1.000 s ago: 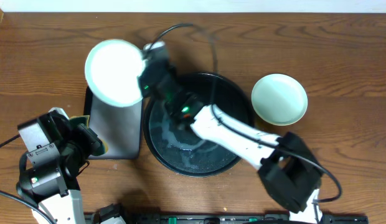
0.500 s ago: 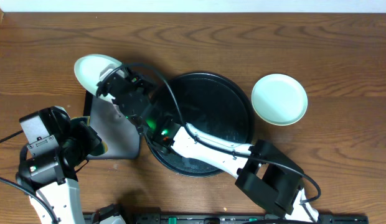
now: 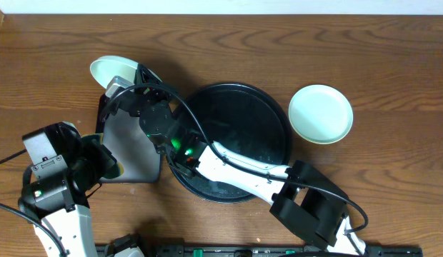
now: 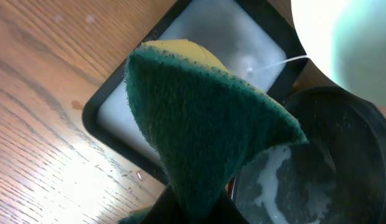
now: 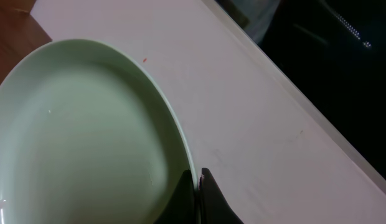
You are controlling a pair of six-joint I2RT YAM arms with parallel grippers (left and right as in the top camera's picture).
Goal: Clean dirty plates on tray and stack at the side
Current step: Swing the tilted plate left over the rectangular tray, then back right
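Overhead: R gripper [image 3: 121,84] pinches mint plate [image 3: 108,70], tilted, at far end of small tray [image 3: 132,153] — off the round tray [image 3: 275,139]; 2nd plate [image 3: 321,114] on table [image 3: 393,57], right.
L wrist: L gripper [image 4: 187,208] clamps sponge [image 4: 199,124].
R wrist: rim between jaws.
Scrub step, I reckon — next needs sponge brought to plate face.

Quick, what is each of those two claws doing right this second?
Left gripper: shut, holding the green-and-yellow sponge.
Right gripper: shut, pinching the rim of the pale mint plate.
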